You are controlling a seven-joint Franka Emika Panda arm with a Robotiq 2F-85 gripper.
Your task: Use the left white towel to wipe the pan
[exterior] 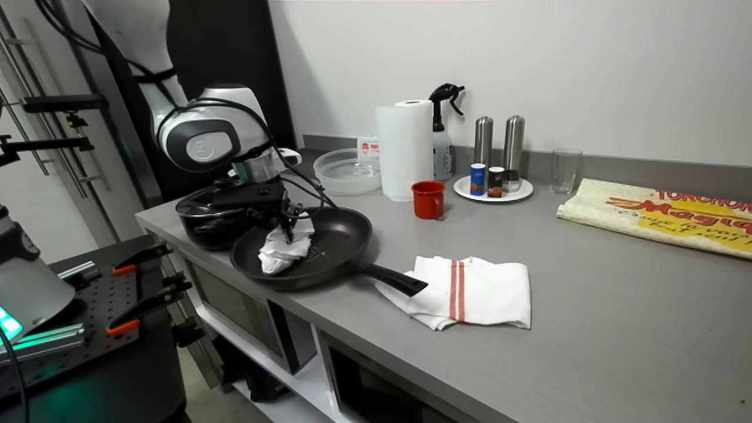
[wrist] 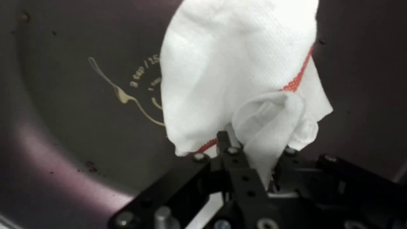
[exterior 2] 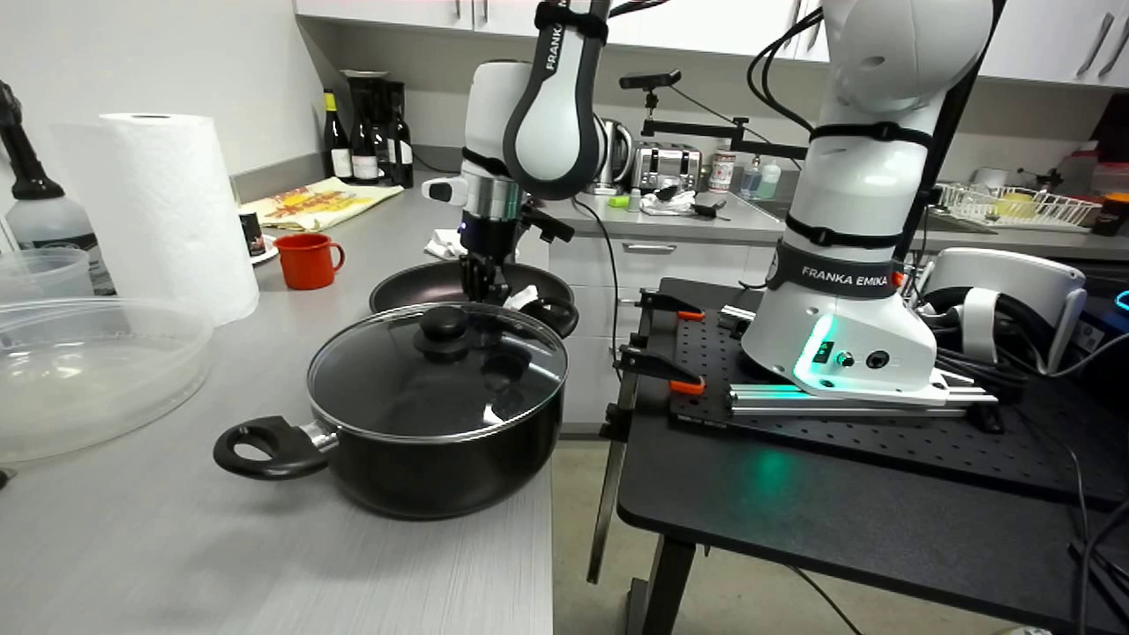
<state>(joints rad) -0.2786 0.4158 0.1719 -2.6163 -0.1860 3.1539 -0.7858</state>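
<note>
The dark pan (exterior: 346, 226) stands on the counter, its black handle (exterior: 390, 279) pointing right in an exterior view; it also shows in the other exterior view (exterior 2: 414, 289) and fills the wrist view (wrist: 79, 133). A crumpled white towel (exterior: 285, 247) with a red stripe lies on the pan's floor; it shows large in the wrist view (wrist: 219, 70). My gripper (wrist: 257, 149) is over the pan, its fingers closed around a bunched fold of this towel. Residue streaks (wrist: 124, 95) and dark specks show on the pan. A second white towel (exterior: 490, 291) with red stripes lies folded beside the handle.
A black lidded pot (exterior 2: 441, 476) stands close beside the pan. A red mug (exterior: 427, 201), paper towel roll (exterior: 405, 153) and clear plastic container (exterior: 346, 179) stand behind. A white plate (exterior: 523, 192) holds shakers. A glass (exterior: 566, 170) and yellow printed cloth (exterior: 658, 220) are farther right.
</note>
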